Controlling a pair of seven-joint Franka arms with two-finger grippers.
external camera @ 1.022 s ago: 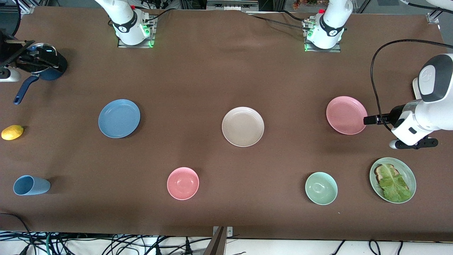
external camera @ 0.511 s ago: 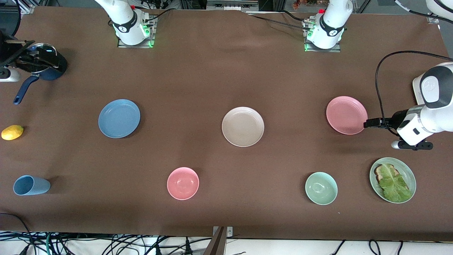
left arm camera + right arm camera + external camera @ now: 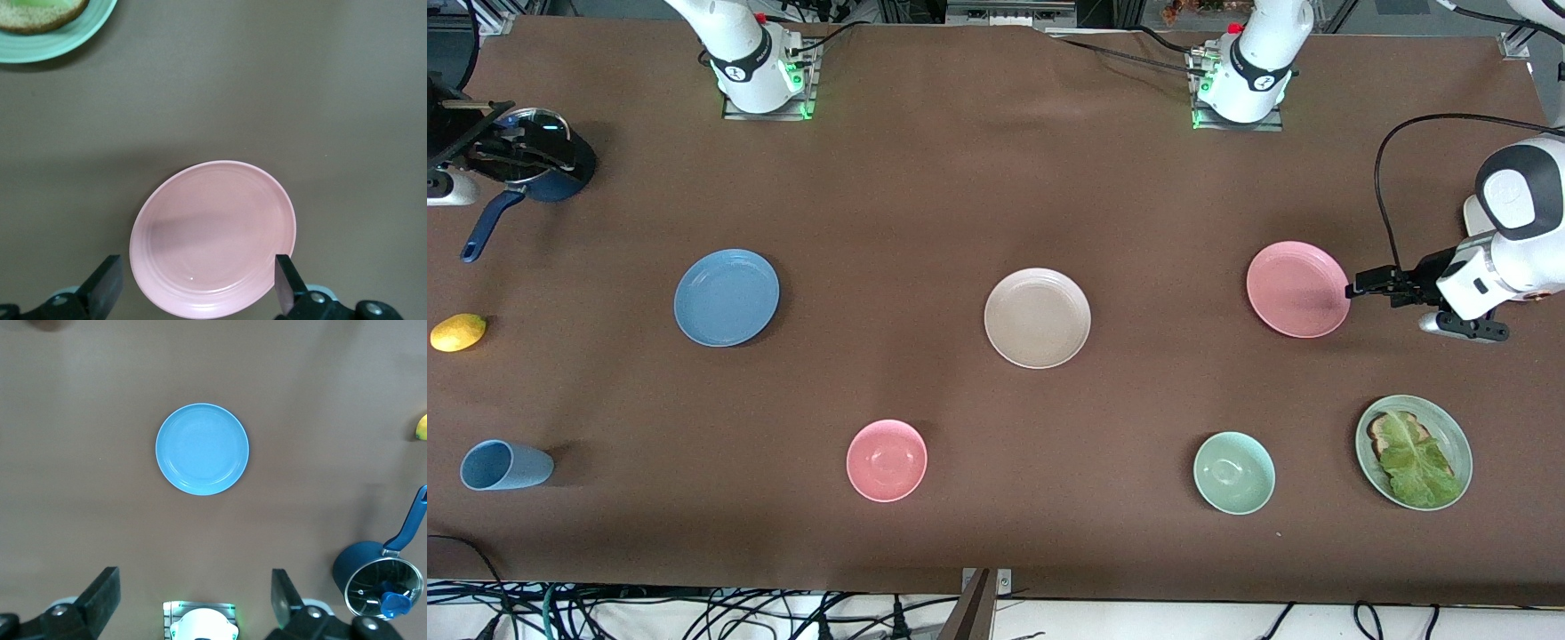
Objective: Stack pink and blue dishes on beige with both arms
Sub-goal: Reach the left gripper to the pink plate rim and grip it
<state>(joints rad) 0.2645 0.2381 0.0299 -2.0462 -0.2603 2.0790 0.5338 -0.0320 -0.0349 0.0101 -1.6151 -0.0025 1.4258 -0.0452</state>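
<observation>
Left gripper (image 3: 1352,290) is found wide open, empty, at pink plate (image 3: 1297,289) rim, three o'clock. Right gripper (image 3: 193,600) is held wide open, empty, high over blue plate (image 3: 727,296).

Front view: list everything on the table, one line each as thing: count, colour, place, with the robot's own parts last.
pink plate: 1, matte pink, toward the left arm's end
beige plate: 1, pale beige, mid-table
blue plate: 1, matte blue, toward the right arm's end
pink bowl: 1, pink, nearer the camera than the beige plate
green bowl: 1, pale green, beside the green plate
green plate: 1, pale green, holds toast and lettuce, nearer the camera than the pink plate
blue cup: 1, blue, on its side, right arm's end
lemon: 1, yellow, right arm's end
saucepan: 1, dark blue, farther than the lemon
left hand: 1, black, open, at the pink plate's rim
right hand: 1, black, open, high over the table; arm waits
</observation>
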